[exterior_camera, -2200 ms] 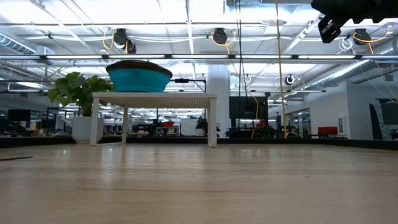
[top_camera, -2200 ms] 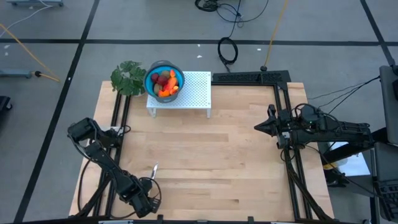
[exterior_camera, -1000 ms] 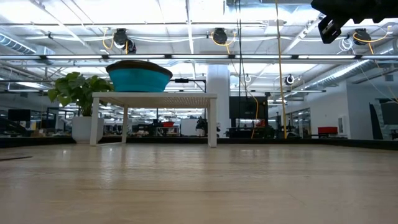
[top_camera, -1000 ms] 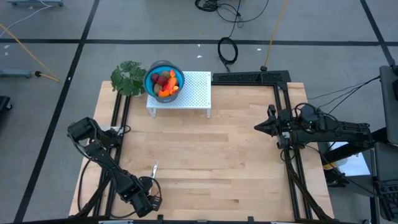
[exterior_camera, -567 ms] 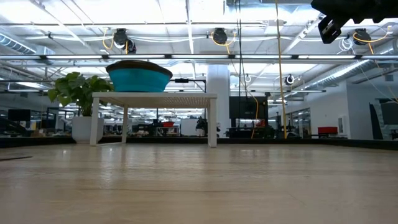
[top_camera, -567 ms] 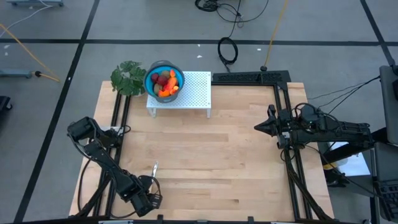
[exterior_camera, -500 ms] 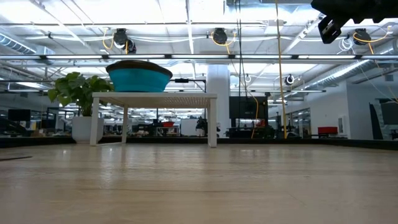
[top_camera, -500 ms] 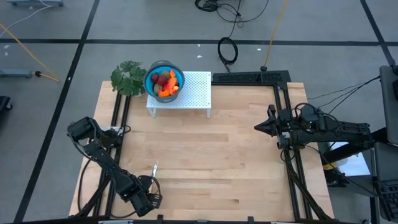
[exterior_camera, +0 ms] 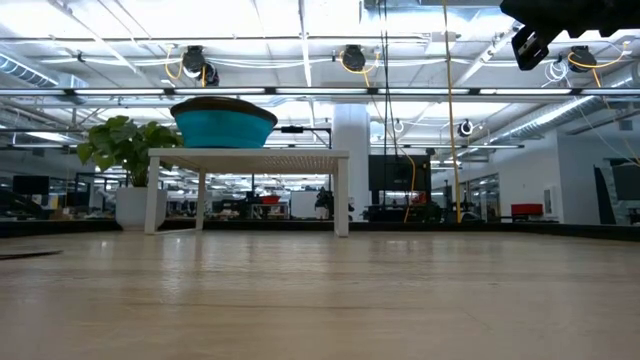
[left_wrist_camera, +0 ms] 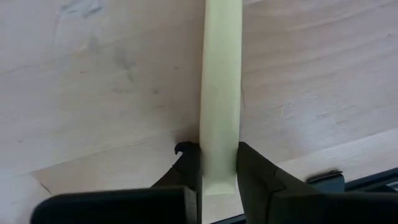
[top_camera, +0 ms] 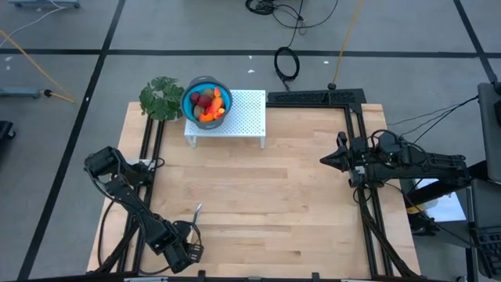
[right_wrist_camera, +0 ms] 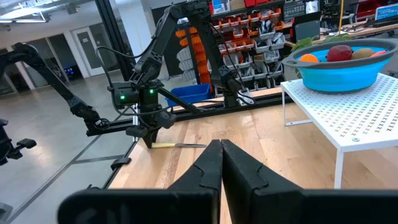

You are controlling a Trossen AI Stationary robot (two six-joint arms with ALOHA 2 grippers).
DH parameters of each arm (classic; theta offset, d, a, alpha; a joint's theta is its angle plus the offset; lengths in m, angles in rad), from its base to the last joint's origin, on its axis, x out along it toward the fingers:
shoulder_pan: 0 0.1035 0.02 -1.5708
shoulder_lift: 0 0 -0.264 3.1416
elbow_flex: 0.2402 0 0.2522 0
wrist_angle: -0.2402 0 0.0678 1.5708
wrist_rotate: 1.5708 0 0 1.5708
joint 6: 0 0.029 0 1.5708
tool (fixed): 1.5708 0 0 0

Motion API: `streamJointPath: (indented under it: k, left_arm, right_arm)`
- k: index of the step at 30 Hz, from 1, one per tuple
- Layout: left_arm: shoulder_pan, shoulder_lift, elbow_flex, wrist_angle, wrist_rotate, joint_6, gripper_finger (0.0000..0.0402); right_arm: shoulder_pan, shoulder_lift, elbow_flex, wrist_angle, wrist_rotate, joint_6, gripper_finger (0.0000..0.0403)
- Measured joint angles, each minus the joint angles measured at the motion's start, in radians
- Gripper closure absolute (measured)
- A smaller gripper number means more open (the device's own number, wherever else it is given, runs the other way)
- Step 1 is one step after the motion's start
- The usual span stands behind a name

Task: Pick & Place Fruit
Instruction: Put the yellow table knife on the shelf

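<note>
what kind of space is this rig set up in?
Probably an open robotics lab or workshop: shelves of parts bins behind the table, rows of ceiling strip lights with hanging cable reels, and taped floor lines with loose cables.

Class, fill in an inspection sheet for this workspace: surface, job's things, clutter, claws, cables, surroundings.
Surface: wooden table, bare in the middle.
Job's things: fruit in the blue bowl on the white perforated stand.
Clutter: knife; potted plant.
Claws: left claw closed on the knife's pale handle at the near left edge; right claw shut, empty, at the right side.
Cables: coiled black cable and yellow cable on the floor.
Surroundings: shelving beyond the table.
</note>
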Motion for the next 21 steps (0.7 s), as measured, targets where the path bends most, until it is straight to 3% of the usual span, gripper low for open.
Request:
streamJointPath:
  k: [7,16,21]
  left_arm:
    - [0.0,-0.002,0.006,-0.007,-0.026,0.026,0.034]
    - [0.037,-0.088,0.004,-0.08,-0.383,0.068,0.034]
    - [0.104,-0.152,0.007,-0.034,-0.491,0.251,0.0339]
  right_arm:
    - [0.0,0.0,0.0,0.0,0.0,0.0,0.0403]
    - [0.0,0.015,0.0,0.003,-0.002,0.003,0.0403]
    - [0.0,0.069,0.0,0.085,-0.076,0.031,0.0403]
